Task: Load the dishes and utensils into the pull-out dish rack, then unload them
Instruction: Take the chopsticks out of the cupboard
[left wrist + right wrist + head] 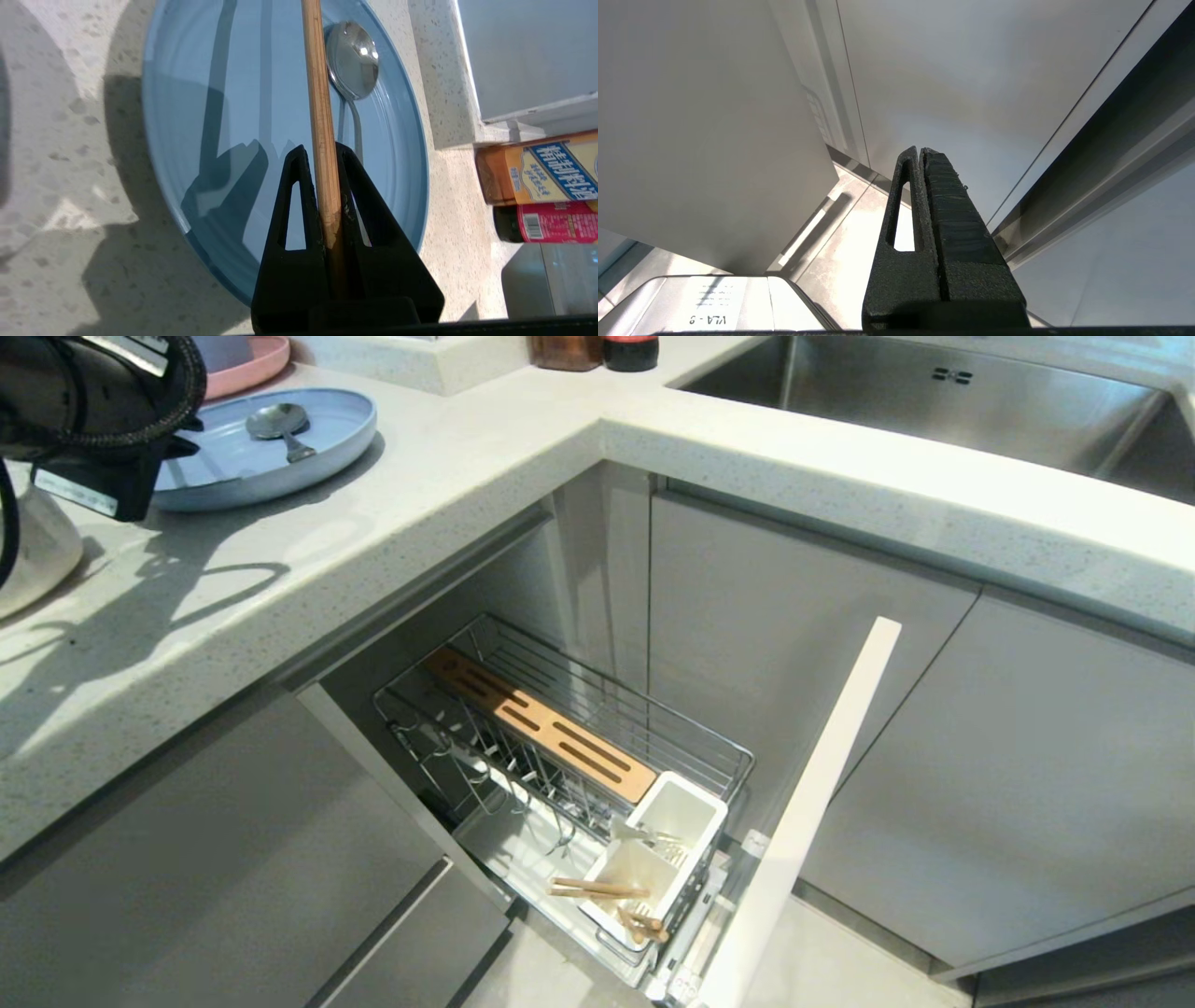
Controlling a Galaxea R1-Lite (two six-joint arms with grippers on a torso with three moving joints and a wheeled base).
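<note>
1. My left gripper [322, 154] is clamped on one light-wood chopstick [320, 116] above the shallow light-blue round plate [187, 116], near the worktop's back edge.
2. Chrome wire pull-out rack [597, 747]: unloading appears unfinished; wooden chopsticks [597, 889] remain in its white cup.
3. My right gripper [922, 154] is parked, closed and empty.

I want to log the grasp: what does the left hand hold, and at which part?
The left hand is shut on a chopstick, gripping near one end; the long rest sticks out over the blue plate.

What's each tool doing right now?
Left tool: shut on a chopstick, over the blue plate.
Right tool: shut, holding nothing.
</note>
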